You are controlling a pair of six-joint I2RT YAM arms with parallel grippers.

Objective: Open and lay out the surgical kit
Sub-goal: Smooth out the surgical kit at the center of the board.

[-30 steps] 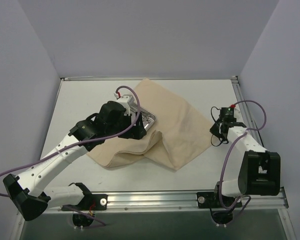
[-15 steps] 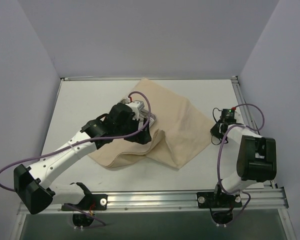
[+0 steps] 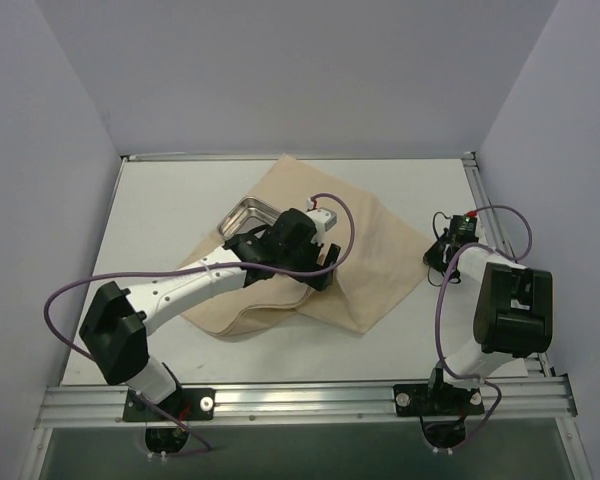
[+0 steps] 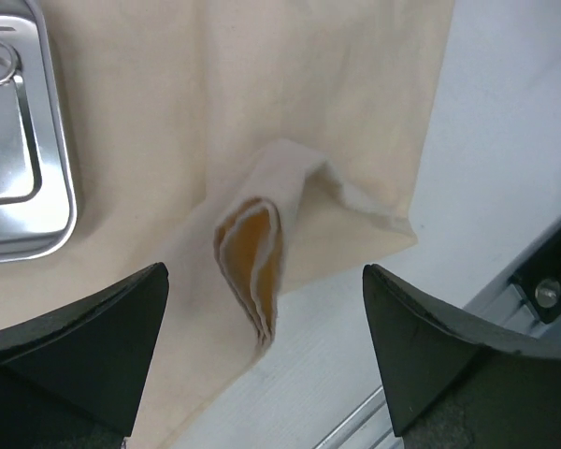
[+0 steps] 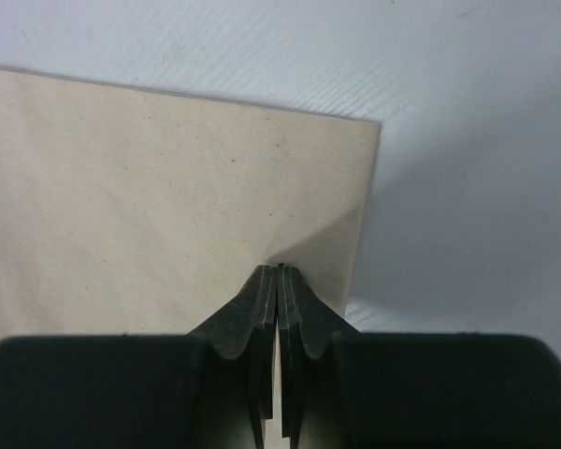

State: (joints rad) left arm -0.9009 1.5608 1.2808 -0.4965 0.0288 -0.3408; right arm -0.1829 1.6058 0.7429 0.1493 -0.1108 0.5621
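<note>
Your left gripper (image 4: 265, 309) hangs wide open over a raised fold (image 4: 252, 248) at the near edge of the sheet (image 3: 375, 245), likely lined up to pinch and spread it. The right gripper (image 5: 278, 279) sits closed at the right corner (pinning or gripping, can't tell). The tan sheet lies mid-table, half opened, with the tray (image 3: 248, 213) on its far-left part.
</note>
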